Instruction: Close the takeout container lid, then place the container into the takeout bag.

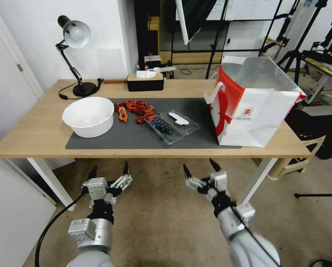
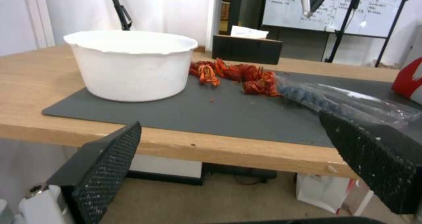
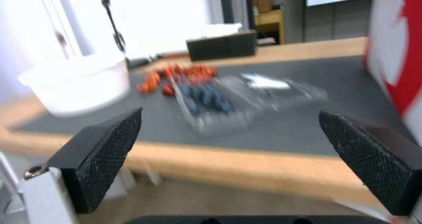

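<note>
Both pincers [image 1: 108, 171] [image 1: 198, 167] spread in front of the table; takeout bag [image 1: 255, 111] logo writing unreadable.

Head above; wrists low, tableward

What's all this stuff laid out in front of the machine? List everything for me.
Wooden table: one, light brown, before the robot.
Dark grey mat: one, on the table.
Round white bowl: one, left part of the mat.
Red-orange food pieces: a heap, left of the container.
Clear plastic takeout container: one, open, blueberries inside, mid-mat.
Clear lid: one, white label, lying flat beside the container's tray.
White-and-red paper takeout bag: one, open, right of the mat.
Black desk lamp: one, back left.
Black tissue box: one, back edge.
Left gripper: open, in front of the table edge.
Right gripper: open, likewise.
</note>
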You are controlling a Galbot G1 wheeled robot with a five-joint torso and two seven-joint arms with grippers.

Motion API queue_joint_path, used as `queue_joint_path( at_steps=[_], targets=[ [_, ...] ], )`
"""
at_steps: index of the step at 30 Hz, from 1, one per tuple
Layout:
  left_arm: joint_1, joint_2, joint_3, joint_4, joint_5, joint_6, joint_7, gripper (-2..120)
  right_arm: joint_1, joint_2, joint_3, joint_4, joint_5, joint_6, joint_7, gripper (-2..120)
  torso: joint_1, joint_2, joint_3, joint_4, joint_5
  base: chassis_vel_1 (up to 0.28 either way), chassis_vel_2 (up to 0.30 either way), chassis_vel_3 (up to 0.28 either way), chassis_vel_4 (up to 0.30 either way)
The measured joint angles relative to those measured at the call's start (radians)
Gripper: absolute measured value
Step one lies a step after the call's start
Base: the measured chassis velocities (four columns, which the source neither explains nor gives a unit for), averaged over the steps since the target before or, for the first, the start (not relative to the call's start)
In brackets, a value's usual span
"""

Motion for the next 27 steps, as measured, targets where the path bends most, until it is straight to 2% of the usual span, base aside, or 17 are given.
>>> queue_joint_path(
  at_steps=[2,5,6,8,9,12,13,16,17,19,21,23,27],
  targets=[
    [-0.002,0.002,0.000,0.003,0.000,-0.001,0.002,100,0.019,-0.011,0.000,-0.003,0.037,-0.011,0.000,100,0.000,0.000,0.000,0.0000,0.0001,0.000,0.000,0.000,0.000],
    [-0.017,0.017,0.002,0.026,-0.003,-0.002,0.016,100,0.084,-0.054,0.000,-0.020,0.213,-0.056,0.020,100,0.000,0.000,0.000,-0.0005,-0.0001,0.000,0.000,0.000,0.000],
    [-0.017,0.017,0.002,0.026,-0.003,-0.002,0.016,100,0.084,-0.054,0.000,-0.020,0.213,-0.056,0.020,100,0.000,0.000,0.000,-0.0005,-0.0001,0.000,0.000,0.000,0.000],
    [-0.017,0.022,-0.001,0.037,-0.005,-0.012,0.027,100,0.140,-0.081,-0.013,-0.051,0.345,-0.090,0.045,100,0.000,0.000,0.000,-0.0003,0.0000,0.000,0.000,0.000,0.000],
    [-0.017,0.022,-0.001,0.037,-0.005,-0.012,0.027,100,0.140,-0.081,-0.013,-0.051,0.345,-0.090,0.045,100,0.000,0.000,0.000,-0.0003,0.0000,0.000,0.000,0.000,0.000],
    [-0.015,0.021,-0.012,0.044,-0.005,-0.021,0.031,100,0.252,-0.105,-0.046,-0.113,0.604,-0.164,0.144,100,0.000,0.000,0.000,-0.0001,0.0001,0.000,0.000,0.000,0.000],
    [-0.015,0.021,-0.012,0.044,-0.005,-0.021,0.031,100,0.252,-0.105,-0.046,-0.113,0.604,-0.164,0.144,100,0.000,0.000,0.000,-0.0001,0.0001,0.000,0.000,0.000,0.000],
    [-0.015,0.019,-0.016,0.053,-0.005,-0.024,0.031,100,0.330,-0.106,-0.052,-0.153,0.764,-0.215,0.215,100,0.000,0.000,0.000,-0.0001,0.0000,0.000,0.000,0.000,0.000],
    [-0.015,0.019,-0.016,0.053,-0.005,-0.024,0.031,100,0.330,-0.106,-0.052,-0.153,0.764,-0.215,0.215,100,0.000,0.000,0.000,-0.0001,0.0000,0.000,0.000,0.000,0.000],
    [-0.015,0.015,-0.019,0.063,-0.004,-0.030,0.031,100,0.396,-0.103,-0.051,-0.184,0.878,-0.260,0.288,100,0.000,0.000,0.000,-0.0002,0.0000,0.000,0.000,0.000,0.000],
    [-0.016,0.014,-0.020,0.066,-0.003,-0.032,0.031,100,0.415,-0.102,-0.051,-0.192,0.908,-0.273,0.314,100,0.000,0.000,0.000,-0.0001,0.0000,0.000,0.000,0.000,0.000],
    [-0.017,0.012,-0.022,0.073,-0.002,-0.033,0.031,100,0.464,-0.100,-0.047,-0.217,0.982,-0.320,0.394,100,0.000,0.000,0.000,-0.0002,-0.0001,0.000,0.000,0.000,0.000],
    [-0.018,0.008,-0.024,0.080,-0.001,-0.035,0.029,100,0.511,-0.103,-0.052,-0.253,1.028,-0.367,0.483,100,0.000,0.000,0.000,-0.0002,0.0000,0.000,0.000,0.000,0.000]
  ],
)
